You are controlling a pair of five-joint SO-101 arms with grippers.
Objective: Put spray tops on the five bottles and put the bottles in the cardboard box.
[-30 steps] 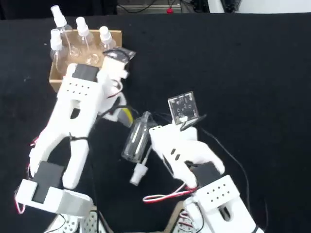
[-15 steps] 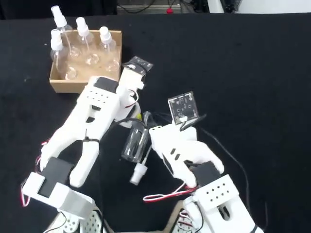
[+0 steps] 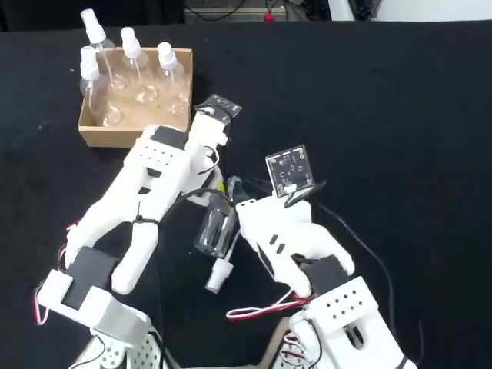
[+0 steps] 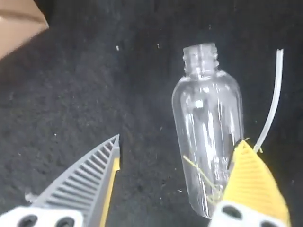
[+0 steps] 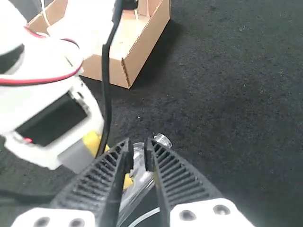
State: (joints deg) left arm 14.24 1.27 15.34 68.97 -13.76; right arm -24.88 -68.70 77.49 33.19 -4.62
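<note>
lying flat, bottle neck toward far edge; left gripper gapes, right gripper nearly closed.

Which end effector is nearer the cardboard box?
Left. The left end effector is over the uncapped bottle, on the side toward the cardboard box. The right end effector is at the same bottle, on the side away from the box.

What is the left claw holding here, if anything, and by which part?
Nothing: the left claw stands open astride the lower body of the clear plastic bottle, not clamped on it.
</note>
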